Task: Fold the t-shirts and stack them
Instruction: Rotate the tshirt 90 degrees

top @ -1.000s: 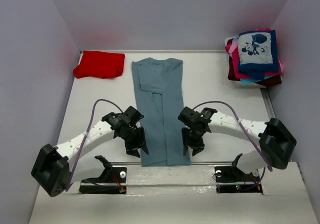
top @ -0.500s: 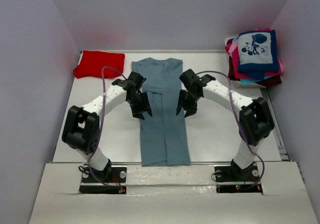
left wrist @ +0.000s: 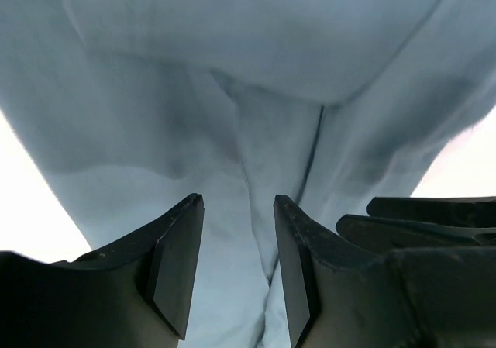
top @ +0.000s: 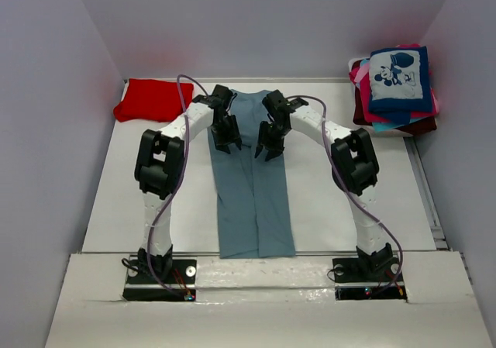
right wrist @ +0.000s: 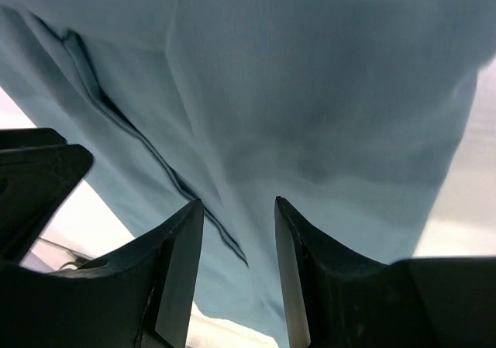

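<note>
**Status.** The grey-blue t-shirt (top: 254, 201) is lying flat down the middle of the worktop (top: 173, 210), folded lengthwise into a narrow strip running from the near edge to the far edge. Both arms are reaching out over its far, collar end. The left claw (top: 231, 143) and the right claw (top: 265, 149) are hanging side by side, near each other. In the wrist views each claw (left wrist: 239, 202) (right wrist: 239, 205) is standing partly open with nothing between its jaws; only grey-blue cloth (left wrist: 232, 53) (right wrist: 310, 92) is showing beyond the tips. Whether the tips are touching the fabric cannot be determined.

**Hazards.**
- Single-layer pinch: the strip is carrying several layers with a visible fold seam. A shallow grasp is likely to lift the top layer alone and open the lengthwise fold.
- Uneven lift: if one claw is closing before the other, or at a different depth, the end is likely to skew and the cross fold to land crooked.
- Claw contact: the two claws are working close together, so an inward drift risks a collision.
- Reach: both arms are nearly stretched out, leaving little margin for correction.

**Surroundings.** The worktop is a pale, smooth surface. The red t-shirt (top: 153, 100) is lying folded at the far left corner. A stack of folded t-shirts (top: 372, 119) is sitting at the far right, a navy mouse-print tee (top: 399, 77) on top. Plain grey-lilac walls (top: 232, 22) are enclosing three sides.
</note>
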Robot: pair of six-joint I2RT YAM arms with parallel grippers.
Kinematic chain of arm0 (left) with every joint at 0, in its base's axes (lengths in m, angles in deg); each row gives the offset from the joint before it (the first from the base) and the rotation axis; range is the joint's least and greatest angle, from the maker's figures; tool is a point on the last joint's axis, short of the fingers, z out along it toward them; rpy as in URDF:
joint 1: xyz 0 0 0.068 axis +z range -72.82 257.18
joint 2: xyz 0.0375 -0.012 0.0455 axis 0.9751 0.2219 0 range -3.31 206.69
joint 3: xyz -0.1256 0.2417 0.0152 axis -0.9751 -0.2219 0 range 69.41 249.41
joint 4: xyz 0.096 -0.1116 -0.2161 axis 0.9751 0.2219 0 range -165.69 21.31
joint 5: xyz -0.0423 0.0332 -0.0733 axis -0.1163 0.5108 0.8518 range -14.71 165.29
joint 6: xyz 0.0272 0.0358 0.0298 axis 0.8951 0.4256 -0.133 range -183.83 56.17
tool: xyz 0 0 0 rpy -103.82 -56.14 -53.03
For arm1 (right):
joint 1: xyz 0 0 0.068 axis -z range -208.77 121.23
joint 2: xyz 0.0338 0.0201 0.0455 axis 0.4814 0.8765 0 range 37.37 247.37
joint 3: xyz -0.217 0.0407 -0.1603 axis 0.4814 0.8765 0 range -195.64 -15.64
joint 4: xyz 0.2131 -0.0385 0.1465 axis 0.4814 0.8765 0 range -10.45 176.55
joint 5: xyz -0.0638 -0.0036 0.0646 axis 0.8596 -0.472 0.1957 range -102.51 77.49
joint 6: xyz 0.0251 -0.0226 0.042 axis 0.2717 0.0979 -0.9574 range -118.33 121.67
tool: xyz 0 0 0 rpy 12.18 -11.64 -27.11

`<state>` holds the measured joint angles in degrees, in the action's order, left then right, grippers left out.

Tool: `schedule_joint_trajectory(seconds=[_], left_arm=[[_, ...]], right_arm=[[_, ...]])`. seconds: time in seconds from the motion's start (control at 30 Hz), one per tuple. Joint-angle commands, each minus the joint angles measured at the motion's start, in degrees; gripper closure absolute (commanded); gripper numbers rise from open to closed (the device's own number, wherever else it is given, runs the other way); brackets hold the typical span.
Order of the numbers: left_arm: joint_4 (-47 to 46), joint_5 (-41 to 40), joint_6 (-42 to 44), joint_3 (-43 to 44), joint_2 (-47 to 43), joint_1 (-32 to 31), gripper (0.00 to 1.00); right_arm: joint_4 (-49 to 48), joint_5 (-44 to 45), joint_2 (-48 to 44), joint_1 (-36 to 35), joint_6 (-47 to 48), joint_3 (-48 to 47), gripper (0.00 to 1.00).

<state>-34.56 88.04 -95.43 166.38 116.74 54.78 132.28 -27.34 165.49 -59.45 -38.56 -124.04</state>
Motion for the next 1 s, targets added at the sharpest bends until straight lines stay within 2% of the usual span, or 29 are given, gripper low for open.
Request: schedule_joint_trajectory(seconds=[0.0,0.43,0.7,0.97], left_arm=[[4.8,-3.9,1.7,5.7,0.8,1.4,0.48],[5.0,-2.9,2.5,8.7,6.1,2.5,0.49],[4.9,-5.6,1.9,10.7,3.5,3.6,0.49],[7.9,-7.5,2.2,21.6,8.8,4.7,0.49]], right_arm=[[2.4,-3.4,2.2,1.4,1.4,-5.7,0.53],[2.2,-4.9,3.1,1.9,2.0,-6.9,0.53],[-1.0,-11.2,7.0,1.9,1.4,-10.5,0.54],[-1.5,-13.4,8.4,1.9,1.1,-12.0,0.55]])
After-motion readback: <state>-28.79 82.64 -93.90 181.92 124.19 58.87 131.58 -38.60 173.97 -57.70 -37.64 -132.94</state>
